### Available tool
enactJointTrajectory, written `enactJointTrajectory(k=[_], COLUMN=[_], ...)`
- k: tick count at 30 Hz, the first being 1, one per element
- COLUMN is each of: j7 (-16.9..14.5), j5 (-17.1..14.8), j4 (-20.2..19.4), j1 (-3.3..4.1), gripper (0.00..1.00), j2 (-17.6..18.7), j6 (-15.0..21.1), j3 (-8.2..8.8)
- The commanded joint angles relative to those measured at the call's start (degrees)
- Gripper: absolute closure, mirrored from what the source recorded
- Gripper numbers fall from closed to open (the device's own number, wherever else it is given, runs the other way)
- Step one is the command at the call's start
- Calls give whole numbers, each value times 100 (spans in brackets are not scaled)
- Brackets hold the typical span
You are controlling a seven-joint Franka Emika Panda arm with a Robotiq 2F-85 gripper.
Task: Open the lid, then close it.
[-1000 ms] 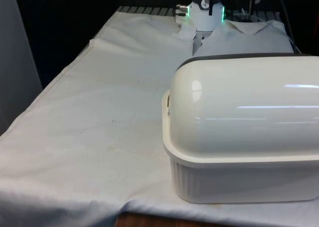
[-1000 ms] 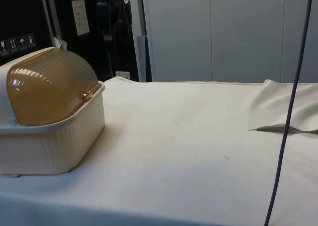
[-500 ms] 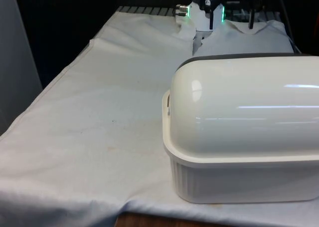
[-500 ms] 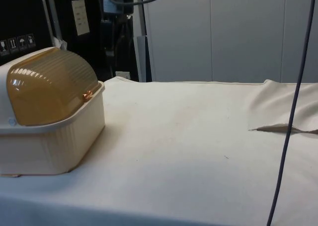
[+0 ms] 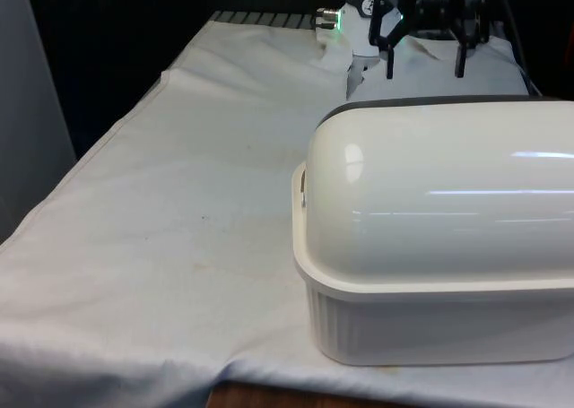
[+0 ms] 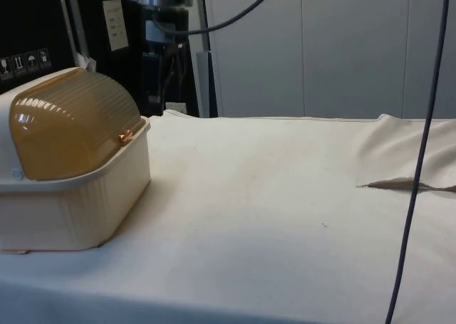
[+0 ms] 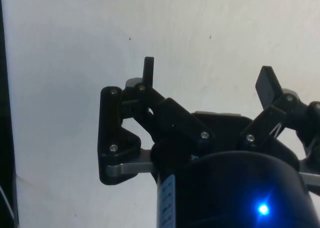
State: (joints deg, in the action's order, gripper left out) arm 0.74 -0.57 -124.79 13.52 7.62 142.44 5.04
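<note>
Lowered gripper (image 5: 423, 65) gapes behind glossy domed lid (image 5: 439, 193).

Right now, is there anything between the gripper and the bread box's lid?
No. In the side view the gripper hangs above the cloth behind the bread box, apart from its amber lid; between them is just air and bare cloth.

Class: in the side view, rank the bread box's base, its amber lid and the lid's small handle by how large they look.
1. Base, largest.
2. Amber lid, slightly smaller; its nearness in size to the base makes this order unsure.
3. Handle, plainly the smallest.
</note>
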Motion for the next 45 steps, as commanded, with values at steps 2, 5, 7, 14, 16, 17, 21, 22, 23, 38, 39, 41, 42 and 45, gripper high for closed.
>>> enactJointTrajectory(k=[2,5,7,14,16,17,21,22,23,38,39,41,42,45], j7=[-17,-23,-29,-57,-63,-69,-80,-11,-80,-80,-80,-11,-80,-80], j5=[0,-6,-11,-69,-92,-109,-160,-52,-160,-189,-189,-80,-189,-189], j4=[-23,-6,23,149,178,189,189,195,189,223,223,218,229,229], j1=[6,0,0,-17,-23,-23,-34,-6,-34,-40,-40,-11,-40,-40], gripper=[0,0,0,0,0,0,0,0,0,36,40,58,58,72], j2=[57,120,189,453,510,539,625,613,636,842,842,831,848,854], j6=[166,241,309,521,579,607,751,682,773,1106,1106,1054,1112,1117], j3=[0,0,-6,-17,-23,-29,-40,6,-40,-52,-52,6,-52,-52])
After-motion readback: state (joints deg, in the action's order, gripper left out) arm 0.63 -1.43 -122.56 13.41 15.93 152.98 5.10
